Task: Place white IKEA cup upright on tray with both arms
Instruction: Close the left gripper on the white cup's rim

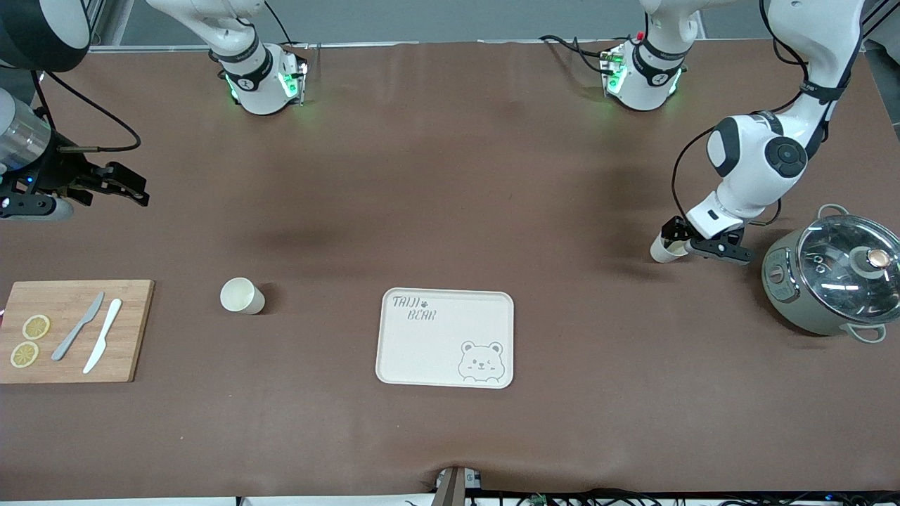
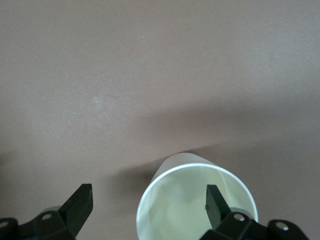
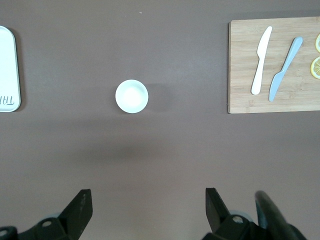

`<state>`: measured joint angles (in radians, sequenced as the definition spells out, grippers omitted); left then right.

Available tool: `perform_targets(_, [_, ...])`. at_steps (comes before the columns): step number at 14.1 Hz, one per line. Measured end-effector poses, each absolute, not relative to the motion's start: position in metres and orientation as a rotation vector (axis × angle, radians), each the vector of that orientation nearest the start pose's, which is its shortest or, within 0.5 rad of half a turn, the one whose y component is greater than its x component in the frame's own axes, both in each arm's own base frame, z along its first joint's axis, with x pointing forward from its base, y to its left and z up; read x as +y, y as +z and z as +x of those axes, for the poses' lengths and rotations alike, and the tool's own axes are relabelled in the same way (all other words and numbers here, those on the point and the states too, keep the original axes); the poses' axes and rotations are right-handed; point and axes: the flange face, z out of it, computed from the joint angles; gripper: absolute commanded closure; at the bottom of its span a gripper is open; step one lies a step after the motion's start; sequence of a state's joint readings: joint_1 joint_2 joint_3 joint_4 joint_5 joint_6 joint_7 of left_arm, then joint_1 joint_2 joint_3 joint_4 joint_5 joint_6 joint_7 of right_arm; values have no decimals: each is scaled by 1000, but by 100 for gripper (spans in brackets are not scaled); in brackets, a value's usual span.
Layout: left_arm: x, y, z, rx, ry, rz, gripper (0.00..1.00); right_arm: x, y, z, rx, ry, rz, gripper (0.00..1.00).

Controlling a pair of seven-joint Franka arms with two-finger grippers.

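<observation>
A white cup (image 1: 661, 251) stands upright on the brown table near the left arm's end, its mouth toward my left gripper (image 1: 676, 242). In the left wrist view that gripper (image 2: 147, 197) is open: one finger (image 2: 214, 202) is inside the cup (image 2: 195, 210), the other (image 2: 80, 200) outside it, not pressing the wall. A second white cup (image 1: 242, 295) stands upright between the cutting board and the cream bear tray (image 1: 422, 351). It also shows in the right wrist view (image 3: 132, 96). My right gripper (image 1: 137, 190) is open and empty, raised over the right arm's end of the table (image 3: 145, 205).
A grey-green pot with a glass lid (image 1: 833, 281) stands close beside the left gripper, at the table's left-arm end. A wooden cutting board (image 1: 126, 337) holds two knives and two lemon slices, and also shows in the right wrist view (image 3: 240, 65). The tray's edge shows there too (image 3: 7, 70).
</observation>
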<state>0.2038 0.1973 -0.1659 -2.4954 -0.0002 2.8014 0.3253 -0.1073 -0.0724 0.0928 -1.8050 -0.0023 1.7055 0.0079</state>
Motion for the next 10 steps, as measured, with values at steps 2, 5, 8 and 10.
perform_targets(2, [24,218,482,460,-176,-3114,0,-7,564,537,35,44,-3150,0])
perform_targets(5, [34,214,481,456,-180,-3113,39,-7,564,537,35,44,-3150,0])
perform_targets(8, [35,214,481,417,-186,-3131,100,-7,564,537,35,45,-3150,0])
perform_targets(10, [29,214,482,418,-190,-3139,100,-7,563,536,35,58,-3150,0])
